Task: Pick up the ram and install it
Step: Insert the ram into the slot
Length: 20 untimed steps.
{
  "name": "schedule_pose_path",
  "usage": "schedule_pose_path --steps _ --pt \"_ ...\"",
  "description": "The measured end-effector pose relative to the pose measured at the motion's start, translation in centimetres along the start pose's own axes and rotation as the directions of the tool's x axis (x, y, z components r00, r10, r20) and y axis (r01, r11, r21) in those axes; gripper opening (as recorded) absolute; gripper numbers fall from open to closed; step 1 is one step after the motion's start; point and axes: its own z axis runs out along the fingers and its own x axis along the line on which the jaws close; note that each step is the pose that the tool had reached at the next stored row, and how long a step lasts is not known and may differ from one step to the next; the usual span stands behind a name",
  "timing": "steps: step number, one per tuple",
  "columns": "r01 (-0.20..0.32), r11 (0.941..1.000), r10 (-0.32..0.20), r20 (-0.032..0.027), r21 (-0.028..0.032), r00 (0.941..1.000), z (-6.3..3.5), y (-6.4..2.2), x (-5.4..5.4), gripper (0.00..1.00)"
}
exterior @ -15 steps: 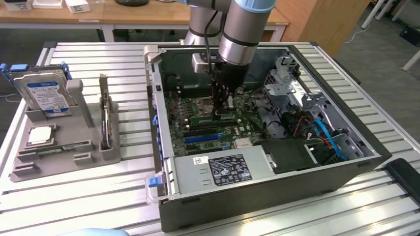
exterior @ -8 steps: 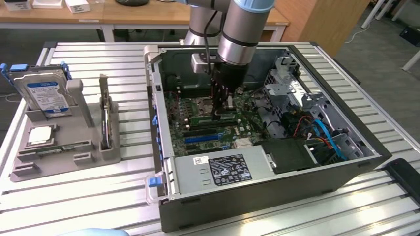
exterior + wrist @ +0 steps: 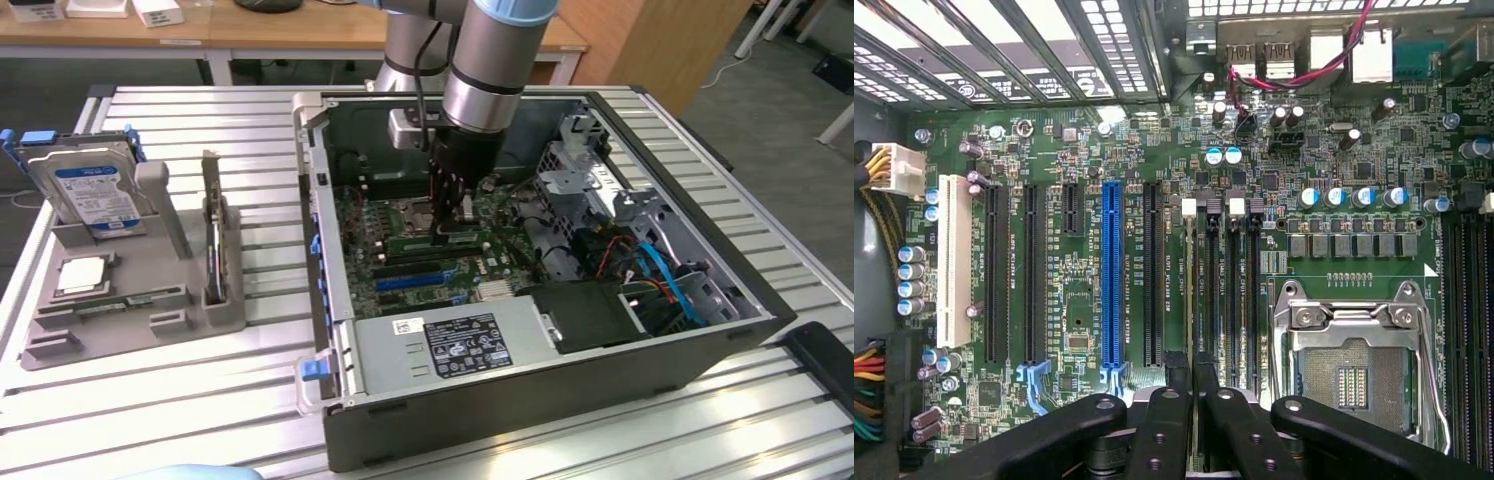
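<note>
**A:** What stood at the exterior view's left?

**B:** A grey holder [image 3: 200, 315] sat on the slatted table [image 3: 160, 420]. A blue-labelled hard drive [image 3: 94, 190] stood upright in it toward the upper left. A square silver processor chip [image 3: 83, 274] lay flat below the drive, and an expansion card [image 3: 214, 235] stood on edge just to their right.

**A:** And further right?

**B:** The open computer case [image 3: 534, 400] took up the middle and right of the frame. Its motherboard [image 3: 400, 255] lay flat inside, with the power supply [image 3: 454, 345] at the lower middle.

**A:** Where was the tool?

**B:** The robot arm [image 3: 487, 60] came down from the top centre into the case. The gripper [image 3: 450, 228] hung over the motherboard with its jaws drawn together, clamped on the ram [image 3: 461, 239].

**A:** So where was the ram?

**B:** It was at the fingertips, a green stick with a pale label, low over the board just beside the CPU socket [image 3: 414, 212]. I couldn't tell whether it sat in a slot.

**A:** And from the wrist?

**B:** The black fingers [image 3: 1169, 420] were nearly touching above the memory slots [image 3: 1232, 280]. A blue expansion slot [image 3: 1112, 270] ran parallel to those, and a white slot [image 3: 954, 260] lay beyond it.

**A:** What was at the far right of the exterior view?

**B:** A metal drive cage [image 3: 587, 160] was at the upper right, with blue cables [image 3: 667, 280] below it.
</note>
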Motion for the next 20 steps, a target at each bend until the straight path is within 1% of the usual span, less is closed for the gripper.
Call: schedule_pose_path --steps 4,9,11,20 --pt "0.000 1.0000 0.000 0.0001 0.0028 1.0000 0.00 0.04 0.00 0.13" --pt "0.000 1.0000 0.000 0.0001 0.0046 1.0000 0.01 0.13 -0.01 0.13" --pt "0.000 1.0000 0.000 0.0001 0.0065 1.0000 0.28 0.11 -0.07 0.13" --pt "-0.001 1.0000 0.001 0.0002 0.0089 1.0000 0.41 0.09 -0.10 0.13"
